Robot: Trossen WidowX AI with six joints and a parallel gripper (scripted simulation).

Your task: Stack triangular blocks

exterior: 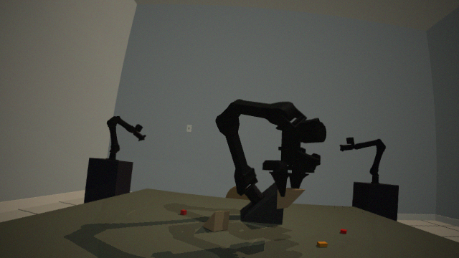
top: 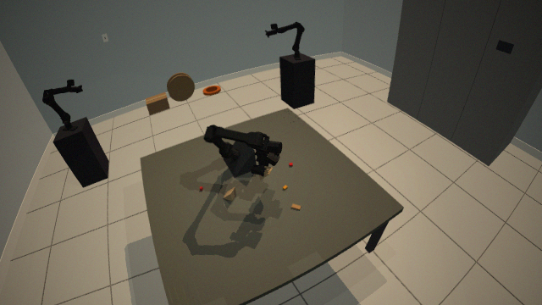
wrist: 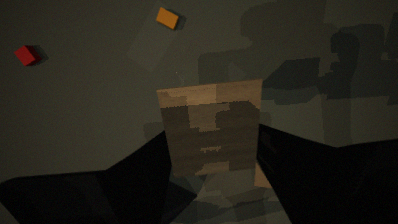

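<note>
Over the dim table (top: 339, 178), centre frame, the gripper (exterior: 288, 186) clamps one wooden wedge (exterior: 291, 196) aloft — a clumsy descent could shove its mate (exterior: 217, 221), lower left, or skew the ends.

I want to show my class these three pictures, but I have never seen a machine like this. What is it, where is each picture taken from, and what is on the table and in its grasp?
It is a black robot arm standing on a table. One picture looks down from above, one from table level, one from a camera on the arm's wrist. Its gripper is shut on a wooden wedge, held above the table. A second wedge rests on the table, with two small red cubes, an orange cube and a tan block.
</note>
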